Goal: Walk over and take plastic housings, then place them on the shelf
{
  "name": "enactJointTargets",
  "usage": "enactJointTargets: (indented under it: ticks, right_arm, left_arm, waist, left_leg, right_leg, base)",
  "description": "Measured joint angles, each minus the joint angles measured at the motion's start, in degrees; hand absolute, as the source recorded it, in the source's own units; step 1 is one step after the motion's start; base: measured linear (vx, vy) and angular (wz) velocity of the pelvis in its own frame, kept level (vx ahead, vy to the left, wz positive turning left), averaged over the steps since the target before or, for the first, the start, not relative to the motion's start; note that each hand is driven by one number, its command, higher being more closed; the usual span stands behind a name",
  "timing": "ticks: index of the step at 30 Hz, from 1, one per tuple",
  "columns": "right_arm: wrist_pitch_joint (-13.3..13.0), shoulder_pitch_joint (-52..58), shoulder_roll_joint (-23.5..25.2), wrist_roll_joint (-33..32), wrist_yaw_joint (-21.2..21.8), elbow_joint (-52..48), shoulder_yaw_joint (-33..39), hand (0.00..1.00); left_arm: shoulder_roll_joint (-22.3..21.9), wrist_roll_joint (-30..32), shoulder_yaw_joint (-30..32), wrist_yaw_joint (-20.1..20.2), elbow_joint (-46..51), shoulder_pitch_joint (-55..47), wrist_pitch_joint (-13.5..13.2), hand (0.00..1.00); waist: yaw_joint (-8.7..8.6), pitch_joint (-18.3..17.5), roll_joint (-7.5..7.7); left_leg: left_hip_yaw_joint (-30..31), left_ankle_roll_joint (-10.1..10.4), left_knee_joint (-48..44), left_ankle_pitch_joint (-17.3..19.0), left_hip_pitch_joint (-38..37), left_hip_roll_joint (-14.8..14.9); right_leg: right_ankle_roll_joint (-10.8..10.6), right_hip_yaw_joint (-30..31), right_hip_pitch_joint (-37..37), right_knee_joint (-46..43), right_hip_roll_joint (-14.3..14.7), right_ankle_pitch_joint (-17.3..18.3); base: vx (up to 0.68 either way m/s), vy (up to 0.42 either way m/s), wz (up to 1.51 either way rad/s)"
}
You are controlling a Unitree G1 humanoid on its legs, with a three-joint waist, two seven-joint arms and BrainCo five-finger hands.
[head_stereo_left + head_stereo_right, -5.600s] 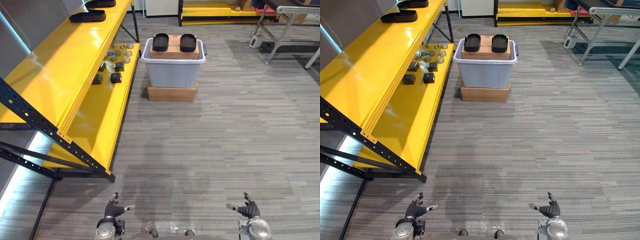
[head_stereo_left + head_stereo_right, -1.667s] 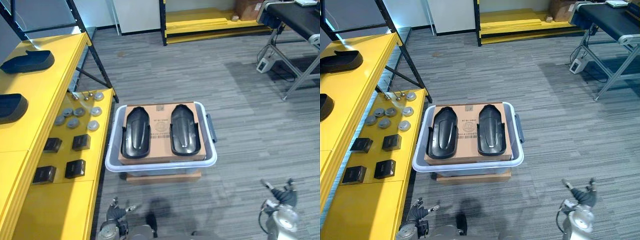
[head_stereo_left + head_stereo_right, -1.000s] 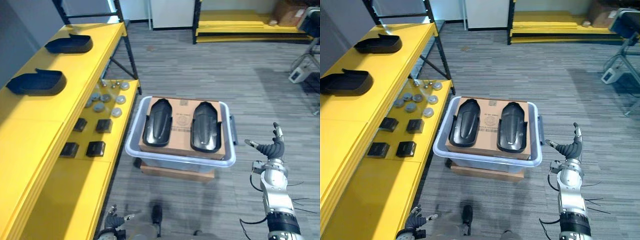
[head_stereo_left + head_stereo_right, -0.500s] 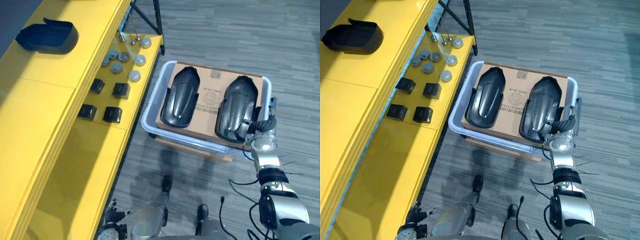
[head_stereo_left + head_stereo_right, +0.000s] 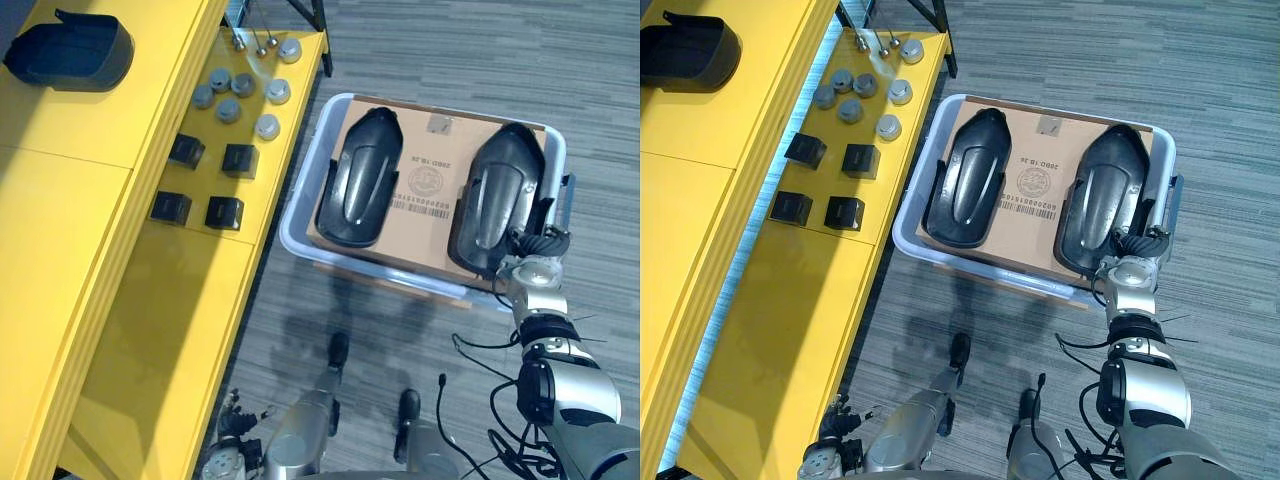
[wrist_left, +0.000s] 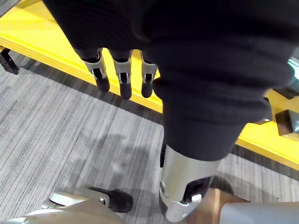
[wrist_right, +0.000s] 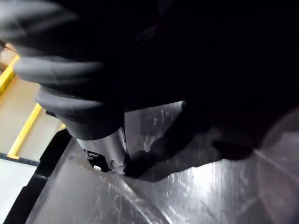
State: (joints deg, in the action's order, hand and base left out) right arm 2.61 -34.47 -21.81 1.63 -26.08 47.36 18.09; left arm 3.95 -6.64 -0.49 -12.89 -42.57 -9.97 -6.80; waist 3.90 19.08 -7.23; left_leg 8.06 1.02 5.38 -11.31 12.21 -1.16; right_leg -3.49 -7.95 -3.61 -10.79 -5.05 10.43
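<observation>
Two black plastic housings lie side by side on a cardboard box [image 5: 425, 215] set in a grey tub [image 5: 291, 236]. The left housing [image 5: 360, 190] lies untouched. My right hand [image 5: 535, 245] is at the near end of the right housing [image 5: 497, 200], fingers curled over its edge. Its thumb [image 7: 105, 149] presses on the housing's glossy surface [image 7: 187, 196] in the right wrist view. My left hand [image 6: 122, 74] hangs low beside the yellow shelf [image 6: 46, 42] with straight fingers and holds nothing. Another black housing [image 5: 70, 50] rests on the shelf's top level [image 5: 60, 200].
The shelf's lower level [image 5: 190, 290] carries small black blocks [image 5: 225, 212] and several round grey caps [image 5: 240, 85], close to the tub's left side. Grey carpet floor [image 5: 450, 50] lies beyond and to the right of the tub.
The camera has shifted over the tub. My right hand's fingers, straight along the right housing's end half a second ago, have curled onto it. The left hand has stayed low.
</observation>
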Motion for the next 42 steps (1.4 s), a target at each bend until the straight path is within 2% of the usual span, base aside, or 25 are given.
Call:
enactJointTargets:
  ticks: [4, 9, 17, 20, 23, 27, 32, 37, 42]
  right_arm:
    - [0.4, 7.2, 1.6, 1.0, 0.0, -7.2, 0.1, 1.0]
    - [0.7, 14.5, 3.7, 4.1, -1.5, -20.5, 2.3, 1.0]
    - [0.5, 24.2, 10.7, 12.8, -3.7, -41.1, 3.1, 1.0]
    - [0.1, 28.0, 13.8, 18.3, -4.0, -49.6, -0.8, 1.0]
    - [0.0, 30.3, 16.2, 22.1, -4.0, -54.9, -5.3, 1.0]
    - [-0.1, 31.3, 18.4, 25.2, -4.0, -57.8, -10.7, 1.0]
    - [-2.1, 31.8, 20.3, 28.2, -4.0, -61.4, -17.5, 1.0]
    - [-3.3, 32.3, 21.6, 28.2, -4.1, -62.3, -24.7, 1.0]
    - [-3.9, 32.8, 21.6, 28.2, -5.3, -62.3, -27.8, 1.0]
  left_arm:
    - [-0.1, 0.0, 0.0, 0.2, 1.3, 0.0, 0.4, 0.0]
    - [-0.3, 0.0, 0.1, 0.4, 7.0, -0.4, 1.3, 0.0]
    - [-0.4, 0.0, -1.1, 0.4, 28.8, -3.1, 1.2, 0.0]
    - [-1.1, 0.1, -3.7, 0.3, 38.5, -4.0, 0.1, 0.0]
    - [-1.1, 0.2, -6.5, -0.1, 45.6, -3.5, -0.8, 0.0]
    - [-1.0, 0.7, -10.1, -1.7, 50.2, -2.1, -1.5, 0.0]
    - [-0.8, 1.2, -14.9, -3.0, 52.3, 1.3, -1.9, 0.0]
    - [-0.3, 1.3, -20.2, -4.5, 52.3, 4.7, -1.9, 0.0]
    - [0.8, 0.3, -21.6, -6.3, 50.9, 5.1, -1.9, 0.0]
  waist:
    - [-0.09, 0.0, 0.05]
    - [-1.53, -0.5, 0.5]
    - [-1.66, -5.7, 2.71]
    - [-2.76, -7.3, 2.93]
    - [-3.1, -8.3, 3.23]
    - [-3.0, -10.2, 3.66]
    - [-3.17, -10.5, 4.06]
    - [-3.29, -12.5, 4.64]
    - [-3.37, -13.8, 5.13]
  left_leg:
    - [0.7, 0.0, 0.0, 0.0, -0.9, -0.1]
    - [2.1, 0.6, 0.0, -0.5, -1.1, 0.0]
    - [1.4, 1.2, 0.1, -0.1, -1.9, 0.3]
    - [1.3, 1.2, 0.2, -0.1, -2.4, 0.3]
    - [1.1, 1.1, 0.1, -0.1, -3.1, 0.3]
    - [0.3, 0.8, 0.1, -0.3, -3.4, 0.4]
    - [-0.4, 0.8, 0.1, -0.3, -4.4, 0.5]
    - [-0.8, 0.9, 0.1, -0.3, -4.9, 0.8]
    - [-1.3, 0.9, 0.1, -0.3, -5.0, 1.3]
  right_leg:
    - [-0.1, -0.4, 1.1, 0.0, -0.2, -0.1]
    - [-0.2, -1.4, 1.5, -0.1, -0.2, 0.0]
    - [-0.4, 0.1, 1.5, 0.0, 0.0, 1.6]
    - [-0.4, 0.2, 1.9, -0.1, 0.0, 1.6]
    - [-0.4, 0.4, 2.4, -0.1, 0.0, 1.6]
    - [-0.4, 1.1, 2.4, -0.2, 0.0, 1.6]
    - [-0.4, 1.7, 3.0, -0.3, 0.0, 1.6]
    - [-0.3, 2.0, 3.5, -0.1, 0.1, 1.5]
    - [-0.2, 2.8, 3.4, 0.2, 0.8, 1.1]
  base:
    - [-0.05, 0.002, 0.06]
    - [-0.08, 0.0, 0.09]
    - [-0.07, -0.011, -0.08]
    - [-0.03, -0.007, -0.01]
    - [-0.01, -0.008, -0.03]
    - [-0.01, -0.015, -0.09]
    - [-0.01, -0.009, -0.05]
    - [-0.03, -0.011, -0.03]
    - [-0.04, -0.024, -0.09]
